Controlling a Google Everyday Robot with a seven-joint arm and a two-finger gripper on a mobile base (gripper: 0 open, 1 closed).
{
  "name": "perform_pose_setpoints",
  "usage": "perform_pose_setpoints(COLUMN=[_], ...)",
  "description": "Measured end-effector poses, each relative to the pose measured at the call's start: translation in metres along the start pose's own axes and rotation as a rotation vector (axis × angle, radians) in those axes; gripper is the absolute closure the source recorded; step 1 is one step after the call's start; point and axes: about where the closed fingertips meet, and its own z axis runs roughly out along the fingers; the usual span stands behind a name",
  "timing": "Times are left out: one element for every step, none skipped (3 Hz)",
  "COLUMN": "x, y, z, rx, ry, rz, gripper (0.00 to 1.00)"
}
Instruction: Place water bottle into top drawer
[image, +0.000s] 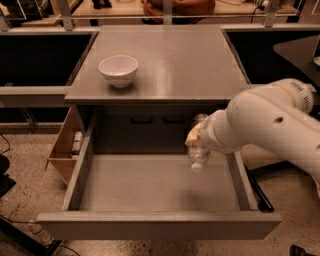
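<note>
The top drawer (150, 227) is pulled fully open below the grey cabinet top, its grey floor bare. My gripper (196, 140) comes in from the right on a white arm and is shut on the water bottle (198, 155). The clear bottle hangs tilted with its white cap pointing down, above the right rear part of the drawer floor. The yellowish fingers (192, 136) wrap around the bottle's upper body and hide part of it.
A white bowl (118, 70) stands on the cabinet top (180, 60) at the left. A small wooden crate (63, 147) hangs at the cabinet's left side. Dark tables flank the cabinet; a speckled floor lies below.
</note>
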Motion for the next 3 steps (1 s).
perform_pose_setpoints(x=[-0.028,-0.047,-0.068], y=[0.006,0.005,-0.003], z=[0.049,0.088,0.116], rx=[-0.013,-0.023,-0.027], ry=[-0.01,-0.036,-0.077], rz=[-0.054,-0.099,-0.146], gripper=[1.0,1.0,1.0])
